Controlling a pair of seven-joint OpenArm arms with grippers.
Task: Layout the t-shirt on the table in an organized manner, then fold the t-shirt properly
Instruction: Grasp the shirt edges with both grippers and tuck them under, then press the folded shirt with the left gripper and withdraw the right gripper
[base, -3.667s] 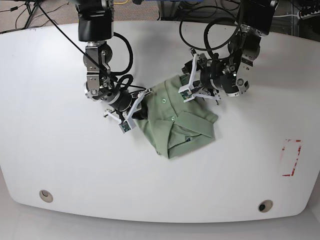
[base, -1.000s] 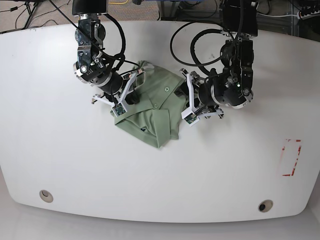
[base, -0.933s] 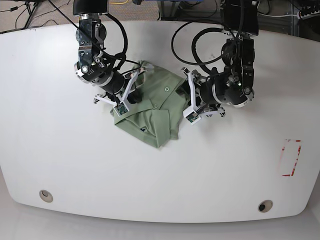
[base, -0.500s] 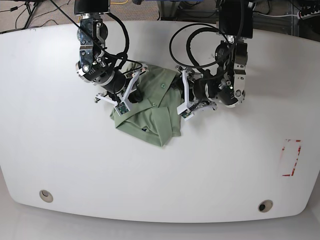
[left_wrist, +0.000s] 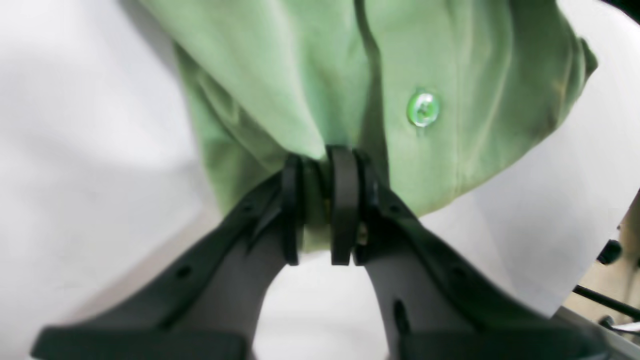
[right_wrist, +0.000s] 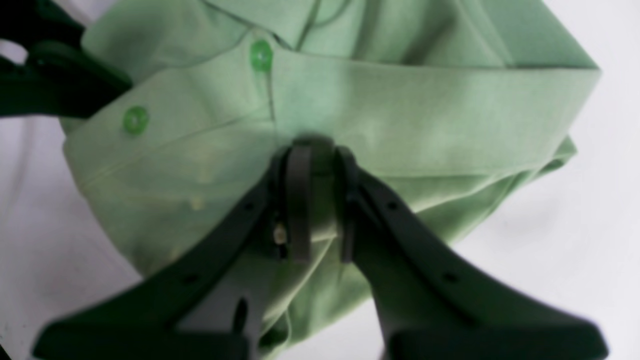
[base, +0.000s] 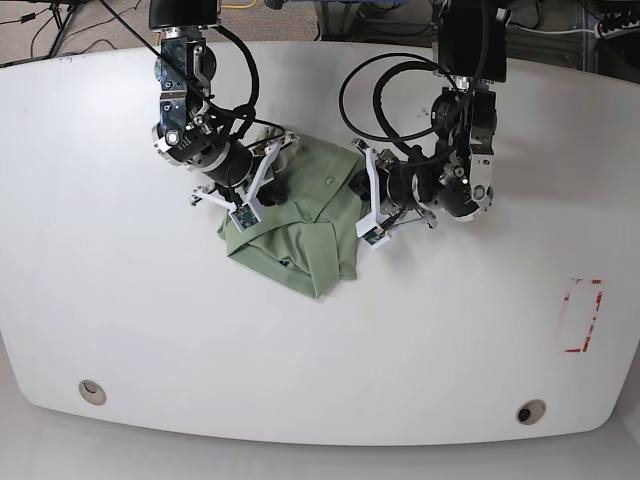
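Left tool (left_wrist: 320, 210) now pinching t-shirt (base: 300, 225)

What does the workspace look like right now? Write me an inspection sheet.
Surface: white table, two grommet holes, red-outlined mark at the base view's right.
Job's things: green t-shirt bunched mid-table, not laid out.
Clutter: nothing seen.
Grippers: left gripper pinches a shirt edge; right gripper is shut on a fold near the buttons.
Cables: black loops hang over the table.
Surroundings: floor and wires beyond the far edge.
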